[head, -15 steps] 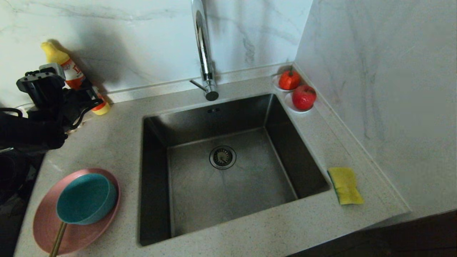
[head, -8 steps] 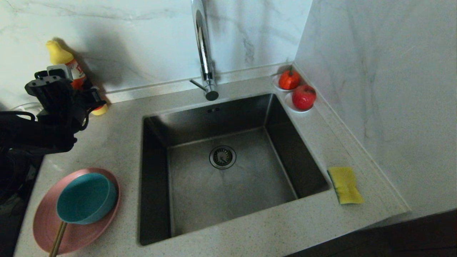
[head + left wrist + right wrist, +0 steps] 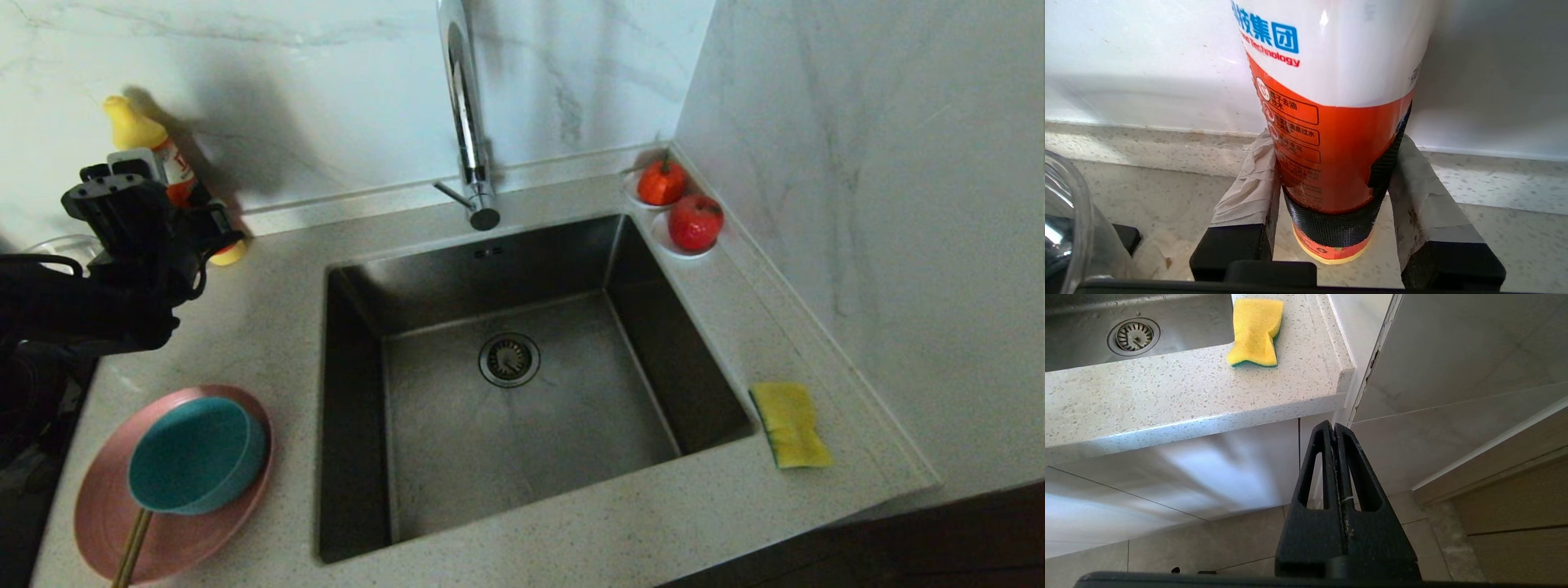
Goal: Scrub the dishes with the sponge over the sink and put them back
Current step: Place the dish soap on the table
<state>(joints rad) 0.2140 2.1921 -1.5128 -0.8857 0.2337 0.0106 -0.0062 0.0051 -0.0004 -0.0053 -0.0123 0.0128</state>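
Far left, at the back of the tabletop [image 3: 269,327]: left gripper [image 3: 1333,141], jaws pinching a soap bottle [image 3: 1339,61] low down, 1 pad on each side. Grips it on the orange part of the label and across a black band. Yellow cap up top, bottle leaning a little, close to the white wall. Just beside it, the edge of a clear glass jug [image 3: 1069,212].

Front left, near the tabletop edge: pink plate [image 3: 106,506] lying flat. On it, the teal bowl [image 3: 196,453], standing upright. Poking out from under the bowl toward the front edge, 1 thin wooden stick [image 3: 131,547].

Middle: the dark sink [image 3: 359,408], with a round drain strainer [image 3: 509,359] in its floor. Behind it, the tall shiny tap [image 3: 465,114], reaching out over the sink.

Back right corner: 2 small white saucers, each with 1 red fruit [image 3: 695,222] on it.

Right of the sink, on the tabletop strip by the wall: the yellow sponge [image 3: 789,425], lying flat, green side down, well apart from the dishes.

Lower down, below the tabletop's front edge: right gripper [image 3: 1334,428], jaws pressed together, holding nothing, hanging over the tiled floor [image 3: 1208,555].
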